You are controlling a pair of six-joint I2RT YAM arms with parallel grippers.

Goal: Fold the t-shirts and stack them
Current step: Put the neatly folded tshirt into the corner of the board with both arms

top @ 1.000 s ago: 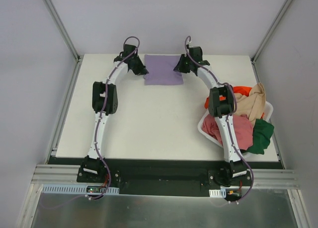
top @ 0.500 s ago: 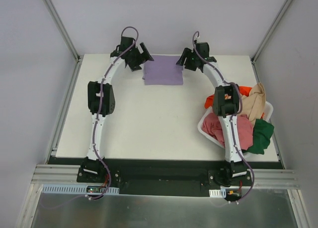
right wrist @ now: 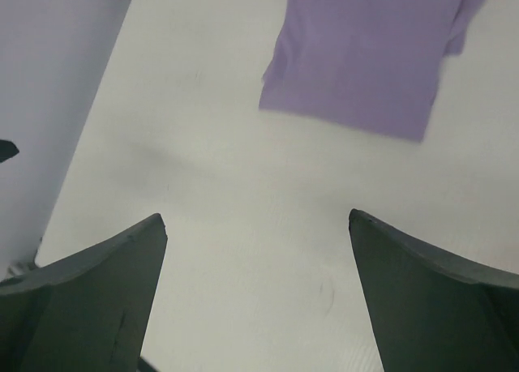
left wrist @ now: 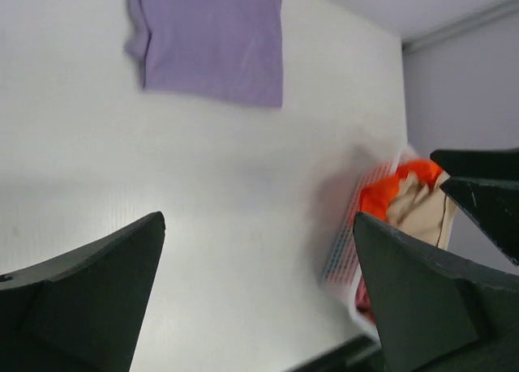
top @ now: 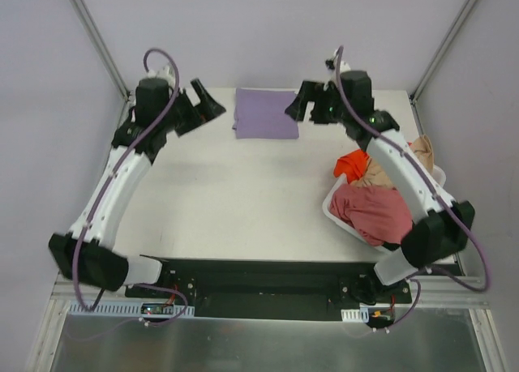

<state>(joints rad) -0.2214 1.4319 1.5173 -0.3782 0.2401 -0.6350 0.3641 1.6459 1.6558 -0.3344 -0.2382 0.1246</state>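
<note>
White-and-black left arm (top: pixel 122 173): swung up and back toward 9 o'clock. One second ago its elbow sat low over the tabletop (top: pixel 243 194) and the left jaws were at the shirt's left edge. The left jaws are now clear of the cloth, at about 11 o'clock, spread wide with nothing between them. The left wrist view looks down from a height.

Lavender t-shirt (top: pixel 266 114): at 12 o'clock, near the far edge of the tabletop, lying flat as a compact folded rectangle. A bit of a folded layer pokes out along one side in both wrist views. Its place and outline match the two earlier overhead frames.

Right jaws: at about 1 o'clock, just right of the shirt and not touching it, wide and empty. They were against the cloth's right edge a second ago. The right arm (top: pixel 401 173) has swung its elbow outward and now crosses over the basket.

White basket (top: pixel 334 211): at 3 to 4 o'clock, heaped with an orange-red t-shirt (top: pixel 353 163), a beige t-shirt (top: pixel 375 174) and a dusty pink t-shirt (top: pixel 375 214), all crumpled.

Reading: both sides have let go and backed off, so the lavender fold looks finished and it serves as the base of the stack. The heap in the basket is not yet folded, so the task is at an early stage.
</note>
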